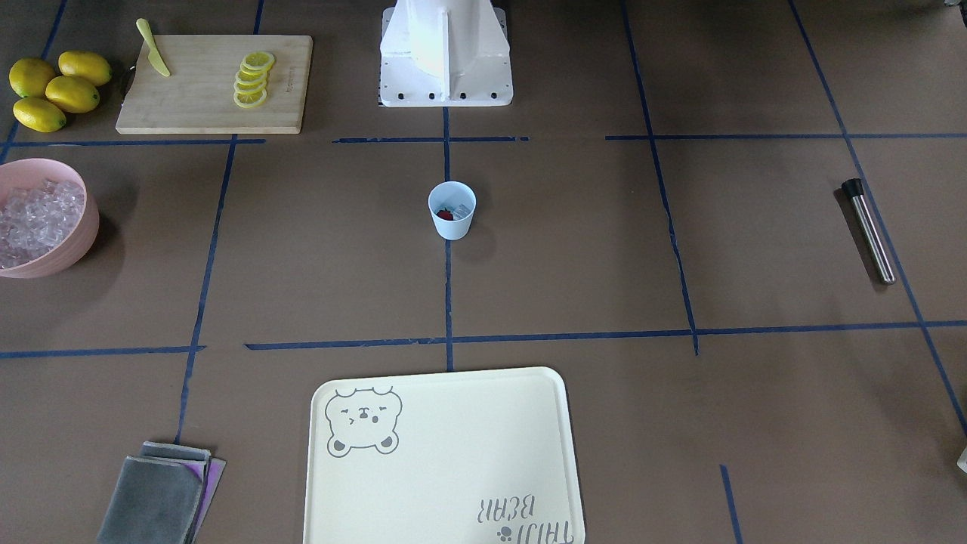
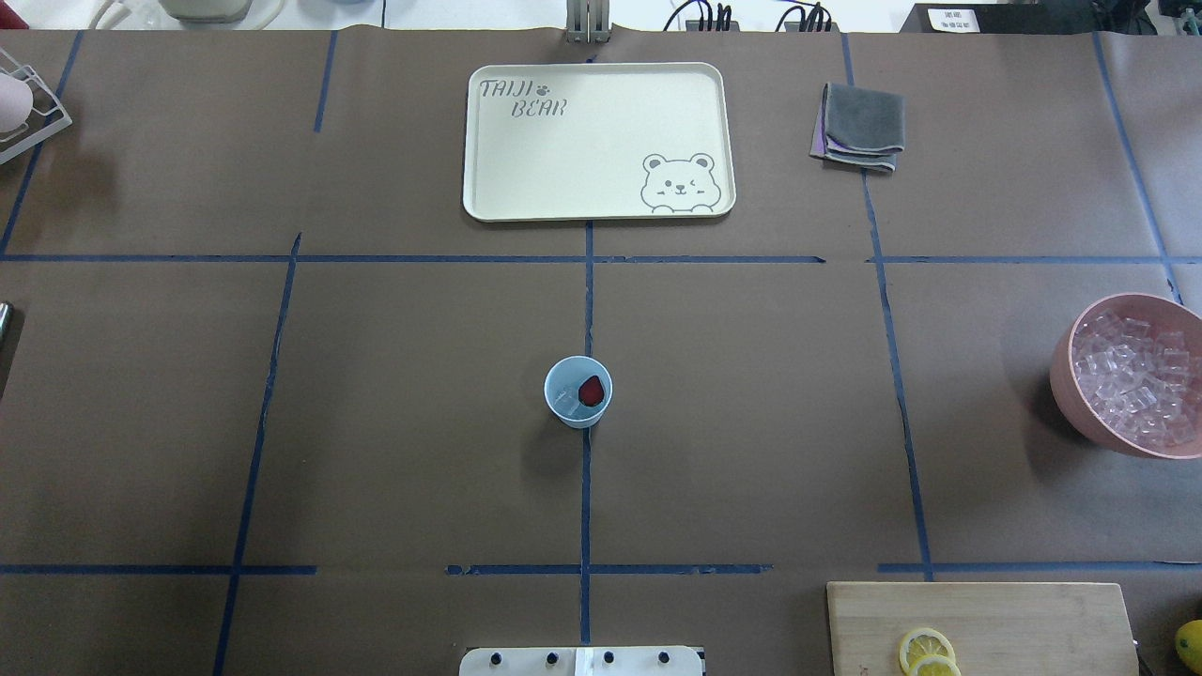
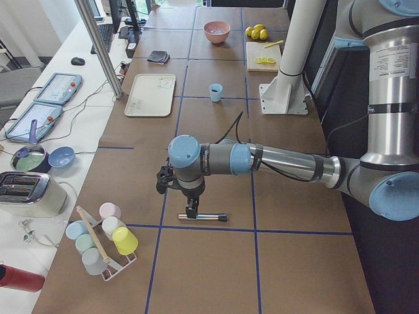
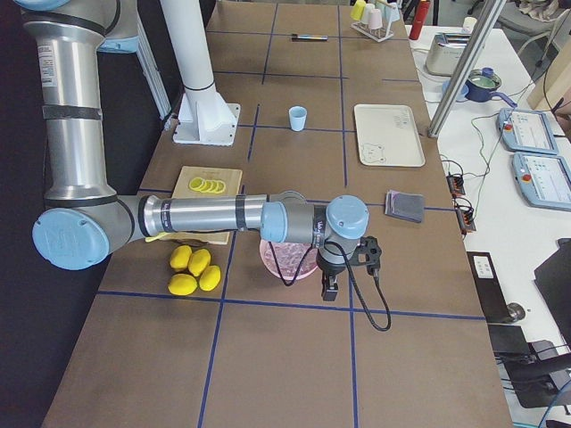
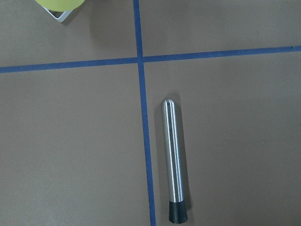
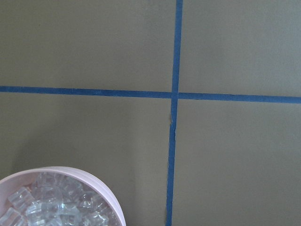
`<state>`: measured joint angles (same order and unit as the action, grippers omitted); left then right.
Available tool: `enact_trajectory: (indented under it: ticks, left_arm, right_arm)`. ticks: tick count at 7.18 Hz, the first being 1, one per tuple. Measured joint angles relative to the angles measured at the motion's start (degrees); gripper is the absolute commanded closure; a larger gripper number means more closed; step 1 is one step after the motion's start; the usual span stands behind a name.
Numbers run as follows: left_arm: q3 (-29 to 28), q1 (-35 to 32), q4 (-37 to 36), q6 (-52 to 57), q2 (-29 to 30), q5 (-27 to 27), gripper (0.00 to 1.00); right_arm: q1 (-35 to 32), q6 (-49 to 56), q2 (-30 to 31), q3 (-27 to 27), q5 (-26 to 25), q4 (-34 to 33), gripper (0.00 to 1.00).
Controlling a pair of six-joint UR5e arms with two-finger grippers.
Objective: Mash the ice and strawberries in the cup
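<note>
**1. Cup** (image 1: 453,225): pale blue, upright, at the centre of the table (image 1: 604,264). It stands on the centre tape line, in front of the robot base and well apart from both arms.

**2. Contents:** 1 dark-red strawberry (image 2: 591,390) and a few clear ice cubes (image 2: 565,401). They lie side by side at the cup bottom. The strawberry is whole.

**3. L gripper** (image 3: 191,212): at the table's left end, pointing down over a steel rod (image 5: 173,155) w/ a black end cap. The rod lies flat, just beside a tape line and approx. parallel to it. Finger state: open.

**4. R gripper** (image 4: 330,290): at the table's right end, pointing down, just beside a pink bowl (image 1: 89,219). The bowl holds a heap of ice (image 1: 34,219). Finger state: open.

**5. Other items:**
- Cutting board (image 1: 196,102), robot side, right end. It carries lemon slices (image 1: 253,79) in an overlapping row and a yellow knife (image 1: 153,58).
- 4 whole lemons (image 1: 57,89), just beside the board.
- Cream tray (image 1: 453,468) w/ bear print, operator side, centre.
- Folded grey cloths (image 1: 155,502), near the tray.
- Rack of cups (image 3: 105,252), near the rod, left end.
</note>
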<state>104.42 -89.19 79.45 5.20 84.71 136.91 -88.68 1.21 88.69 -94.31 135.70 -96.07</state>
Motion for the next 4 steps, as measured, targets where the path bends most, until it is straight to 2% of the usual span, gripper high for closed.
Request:
enact_trajectory:
  ticks: [4]
  left_arm:
    - [0.0, 1.2, 0.3, 0.1, 3.0, 0.0, 0.00]
  right_arm:
    - [0.0, 0.1, 0.1, -1.4, -0.1, 0.0, 0.00]
